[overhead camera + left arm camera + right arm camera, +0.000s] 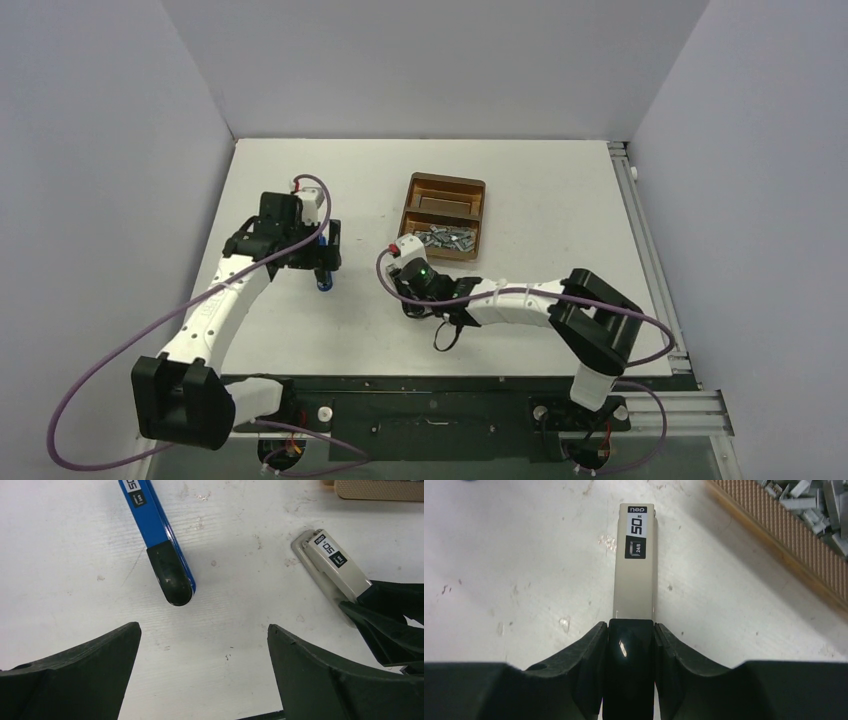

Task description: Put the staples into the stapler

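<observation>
Two staplers lie on the white table. My right gripper (630, 642) is shut on the black end of the beige stapler (636, 560), which points away from it along the table. That beige stapler (332, 567) also shows at the right of the left wrist view. A blue stapler (159, 535) with a black end lies loose just ahead of my left gripper (203, 630). The left gripper is open, with only bare table between its fingers. The staples (814, 505) are a loose grey pile in the near part of a brown tray (445, 185), just beyond the right gripper (408, 258).
The tray's far compartment (443, 205) holds a flat brown piece. Grey walls close in the table on the left, back and right. A metal rail (640, 230) runs along the right table edge. Purple cables loop off both arms.
</observation>
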You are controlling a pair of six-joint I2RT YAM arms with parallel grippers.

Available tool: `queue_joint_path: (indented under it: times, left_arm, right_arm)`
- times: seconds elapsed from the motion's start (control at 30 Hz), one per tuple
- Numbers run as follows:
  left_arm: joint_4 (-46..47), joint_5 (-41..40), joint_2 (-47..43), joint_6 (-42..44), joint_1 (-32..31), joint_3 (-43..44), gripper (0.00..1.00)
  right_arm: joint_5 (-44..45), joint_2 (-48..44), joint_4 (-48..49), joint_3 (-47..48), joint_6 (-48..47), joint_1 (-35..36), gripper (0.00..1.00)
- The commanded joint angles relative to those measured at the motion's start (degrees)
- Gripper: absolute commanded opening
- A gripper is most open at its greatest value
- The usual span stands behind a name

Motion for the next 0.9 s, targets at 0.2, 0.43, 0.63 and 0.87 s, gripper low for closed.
queue_joint_path:
  times: [0.2,0.43,0.63,0.87]
  left_arm:
    - [-3.02,9.48,-5.98,12.09,-2.68,3.75,0.96]
    - [-3.81,13.70,-8.23,25.07,-8.74,6.34,0.96]
    - [-6.01,20.61,-9.22,46.85,-17.48,5.94,0.96]
    - [0.94,13.10,-6.98,64.09,-39.03,-4.33,0.96]
  right_arm:
    - [1.03,-10.90,11.57,-9.44,0.81,4.18,0.53]
    - [3.75,-22.96,10.17,-15.88,1.40,3.85,0.66]
    - [7.92,-34.02,5.60,-23.88,5.94,3.75,0.67]
    - [11.40,-53.20,8.98,-39.57,7.14,4.01,0.67]
